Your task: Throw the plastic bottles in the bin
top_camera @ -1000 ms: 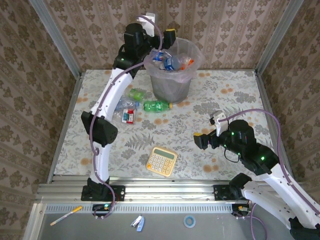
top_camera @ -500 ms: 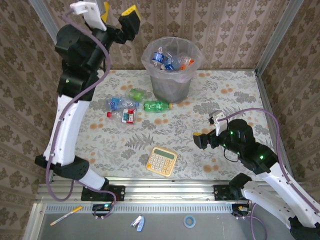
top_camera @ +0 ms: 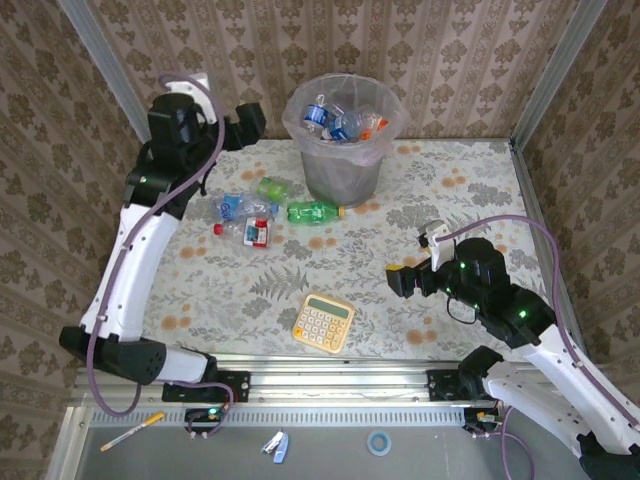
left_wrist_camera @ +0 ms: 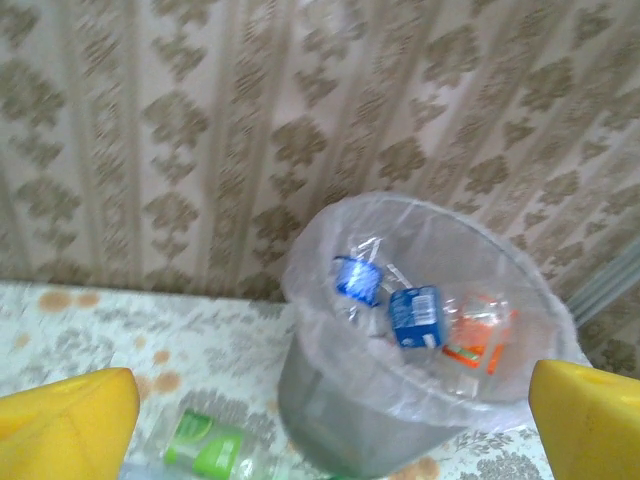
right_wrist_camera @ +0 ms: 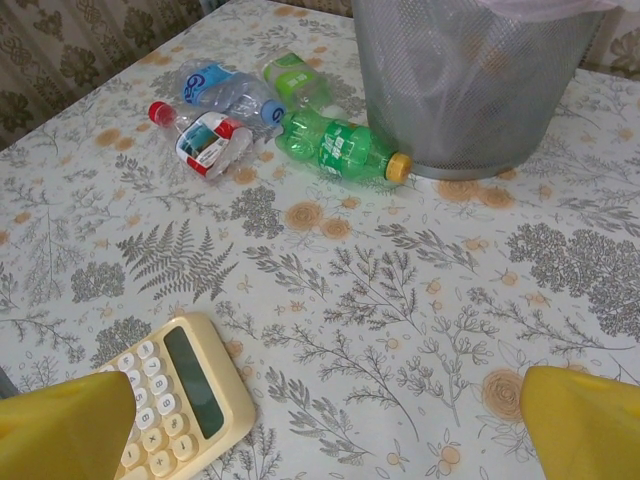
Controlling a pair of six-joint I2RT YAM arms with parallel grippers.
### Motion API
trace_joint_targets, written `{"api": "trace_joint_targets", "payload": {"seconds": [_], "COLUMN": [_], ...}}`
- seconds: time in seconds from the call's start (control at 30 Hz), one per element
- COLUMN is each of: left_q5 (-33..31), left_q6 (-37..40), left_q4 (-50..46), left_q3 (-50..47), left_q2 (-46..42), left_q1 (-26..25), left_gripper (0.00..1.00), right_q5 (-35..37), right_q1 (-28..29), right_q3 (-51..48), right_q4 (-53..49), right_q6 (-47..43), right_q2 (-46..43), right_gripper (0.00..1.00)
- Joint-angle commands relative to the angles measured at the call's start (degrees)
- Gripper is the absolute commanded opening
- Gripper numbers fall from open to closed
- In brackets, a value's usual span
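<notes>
Crushed plastic bottles (top_camera: 341,121) with blue, clear and orange parts lay heaped inside the bin (top_camera: 340,178), which stood upper centre in the top view, against the patterned wall, with its pinkish liner folded over the rim. Four more lay on the floral table (top_camera: 470,195) to the left of the bin. A green bottle (top_camera: 312,211) with a yellow cap lay nearest, its cap just beside the bin's base. A small green-labelled bottle (top_camera: 272,187) lay above it. A blue-labelled bottle (top_camera: 238,205) and a red-labelled bottle (top_camera: 244,231) lay further left, close together. A yellow calculator (top_camera: 323,321) sat lower centre, well apart from them.

The left gripper (left_wrist_camera: 328,410) hung in the upper left of the top view, facing the bin, its yellow pads (left_wrist_camera: 66,425) spread wide and empty. The right gripper (right_wrist_camera: 322,425) hovered at centre right, jaws likewise spread with nothing between them.
</notes>
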Motion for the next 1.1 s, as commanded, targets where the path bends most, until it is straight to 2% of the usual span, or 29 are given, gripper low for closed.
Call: {"api": "trace_joint_targets", "payload": {"seconds": [0.0, 0.3, 0.57, 0.77, 1.07], "left_q5": [1.73, 10.67, 12.71, 11.29, 9.57], "left_q6": [-7.86, -16.72, -21.72, -24.24, -26.45], "left_q4": [-2.56, 1.65, 9.77, 14.49, 19.27], "left_q3": [-6.55, -27.97, -42.32, -47.6, -48.57], "left_q2": [-4.63, -8.98, -6.61, -1.98, 6.66], "left_q1": [3.6, 11.62, 12.85, 12.86, 12.85], "left_gripper": [1.0, 1.0, 0.99, 0.97, 0.95], "right_q5": [-1.5, -1.91, -2.04, -2.14, -1.7], "right_q1": [0.01, 0.01, 0.01, 0.01, 0.01], "right_q3": [-0.21, -0.53, -0.83, -0.83, -1.27], "right_q4": [1.68, 1.95, 2.36, 1.97, 1.09], "right_q6": [1.17, 1.79, 2.24, 2.07, 1.78], "right_q2": [-0.01, 0.44, 0.69, 0.5, -0.57], "right_gripper": [1.0, 1.0, 1.0, 1.0, 1.0]}}
